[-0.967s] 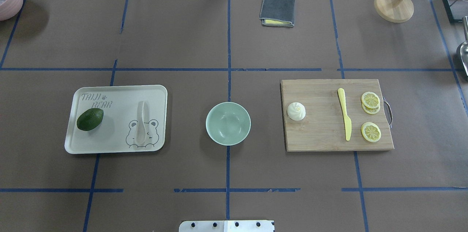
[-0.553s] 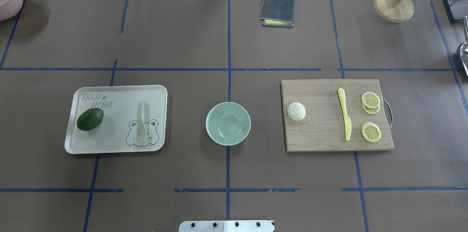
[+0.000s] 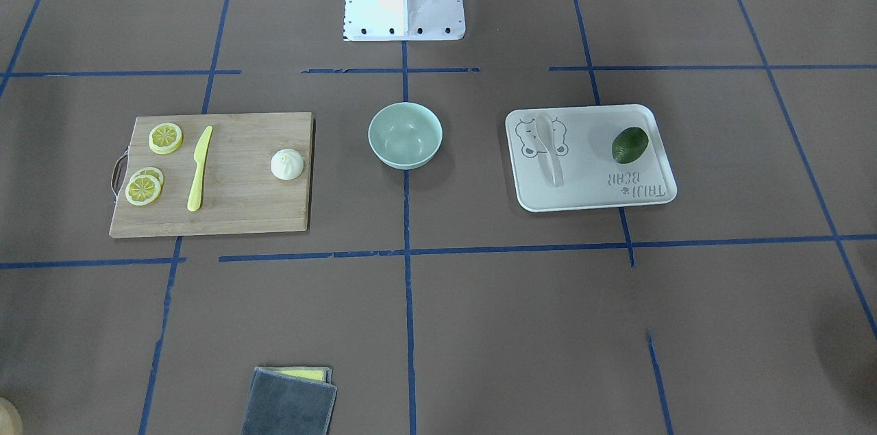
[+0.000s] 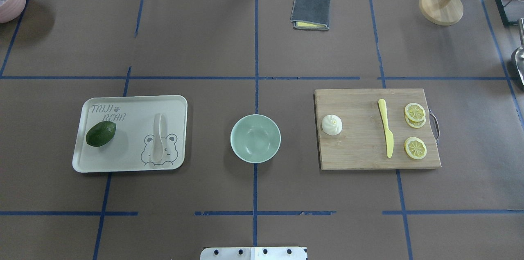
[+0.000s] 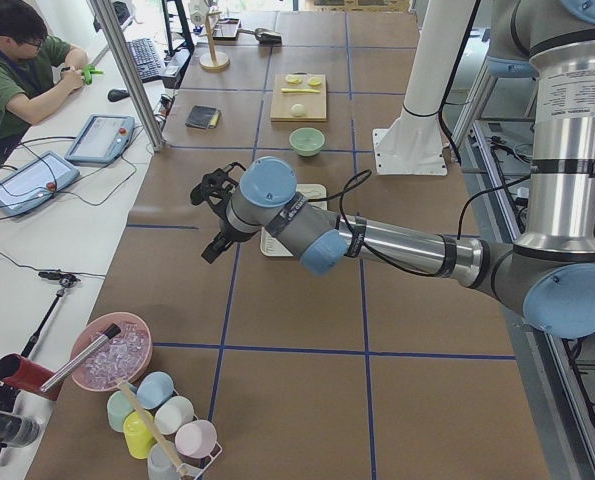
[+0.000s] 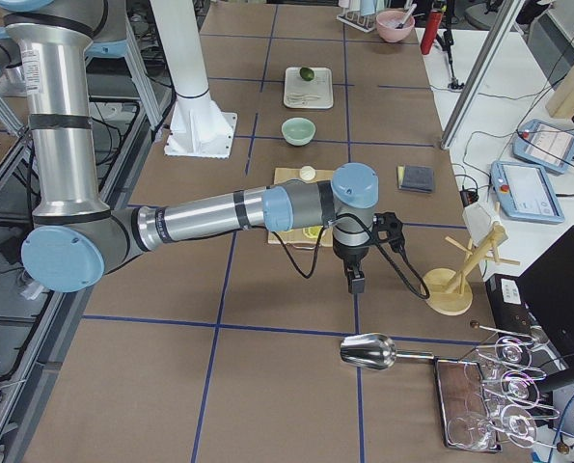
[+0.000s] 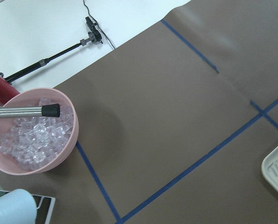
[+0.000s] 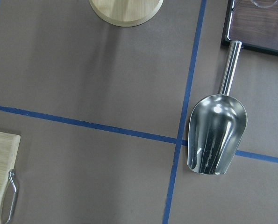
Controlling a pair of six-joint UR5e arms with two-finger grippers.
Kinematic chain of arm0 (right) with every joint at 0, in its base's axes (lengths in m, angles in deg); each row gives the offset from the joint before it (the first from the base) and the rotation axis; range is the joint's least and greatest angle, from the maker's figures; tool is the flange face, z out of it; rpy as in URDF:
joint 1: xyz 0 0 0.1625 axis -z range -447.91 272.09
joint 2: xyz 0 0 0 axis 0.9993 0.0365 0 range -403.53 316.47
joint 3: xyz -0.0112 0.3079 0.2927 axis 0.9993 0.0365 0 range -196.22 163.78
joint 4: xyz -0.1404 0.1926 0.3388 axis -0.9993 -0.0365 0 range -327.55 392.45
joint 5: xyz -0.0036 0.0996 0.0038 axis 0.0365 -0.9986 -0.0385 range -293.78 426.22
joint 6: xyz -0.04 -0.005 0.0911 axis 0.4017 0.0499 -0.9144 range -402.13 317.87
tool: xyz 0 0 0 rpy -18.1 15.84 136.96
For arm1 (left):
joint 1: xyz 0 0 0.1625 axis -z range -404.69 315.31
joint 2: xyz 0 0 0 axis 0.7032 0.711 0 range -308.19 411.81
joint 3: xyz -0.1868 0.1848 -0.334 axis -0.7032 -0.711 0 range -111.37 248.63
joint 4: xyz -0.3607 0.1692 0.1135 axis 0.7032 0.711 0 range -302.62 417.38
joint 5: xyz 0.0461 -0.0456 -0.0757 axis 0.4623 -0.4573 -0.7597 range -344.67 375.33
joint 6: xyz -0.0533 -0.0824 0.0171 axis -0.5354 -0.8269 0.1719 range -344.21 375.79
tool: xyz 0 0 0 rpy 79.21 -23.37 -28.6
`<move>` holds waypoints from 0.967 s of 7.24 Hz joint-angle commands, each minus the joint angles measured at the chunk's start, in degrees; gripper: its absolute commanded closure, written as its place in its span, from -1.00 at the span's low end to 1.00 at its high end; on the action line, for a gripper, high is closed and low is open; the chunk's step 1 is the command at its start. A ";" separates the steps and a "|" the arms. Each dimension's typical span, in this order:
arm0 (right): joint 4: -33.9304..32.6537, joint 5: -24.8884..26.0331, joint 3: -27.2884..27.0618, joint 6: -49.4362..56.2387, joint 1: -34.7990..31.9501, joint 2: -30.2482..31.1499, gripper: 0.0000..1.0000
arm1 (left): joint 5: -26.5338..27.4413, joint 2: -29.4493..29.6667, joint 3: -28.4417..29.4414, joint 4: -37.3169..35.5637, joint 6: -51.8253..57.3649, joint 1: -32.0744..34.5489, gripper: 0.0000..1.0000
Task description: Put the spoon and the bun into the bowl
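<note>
Starting well means bringing the left pincer [image 5: 213, 248] down over the spoon [image 4: 157, 137] on the tray [image 4: 135, 106], on the robot's left of the empty bowl [image 4: 245, 148], pinching its handle crosswise. The right pincer [image 6: 354, 282] suits the bun [image 4: 331, 124] on the cutting board [image 4: 360, 145], squeezed gently. I cannot tell whether either pincer is wide or narrow. Counted: one spoon, bun, bowl, avocado [image 4: 100, 133], yellow knife [image 4: 386, 129]; three lemon slices [image 4: 415, 148].

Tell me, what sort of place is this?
Probably a robotics test lab: a big robot arm over a table gridded with blue tape, and an operator alongside with tablets.
</note>
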 commanded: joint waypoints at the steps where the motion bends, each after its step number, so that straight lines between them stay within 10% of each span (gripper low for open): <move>1: 0.00 -3.39 0.18 -0.14 0.01 0.80 -1.00 | 6.15 4.66 -1.26 1.62 -13.30 -10.34 -1.00; 7: 0.88 -3.68 -0.25 -0.23 0.01 0.98 -1.00 | 30.09 4.76 -6.46 0.65 -41.07 -38.31 -1.00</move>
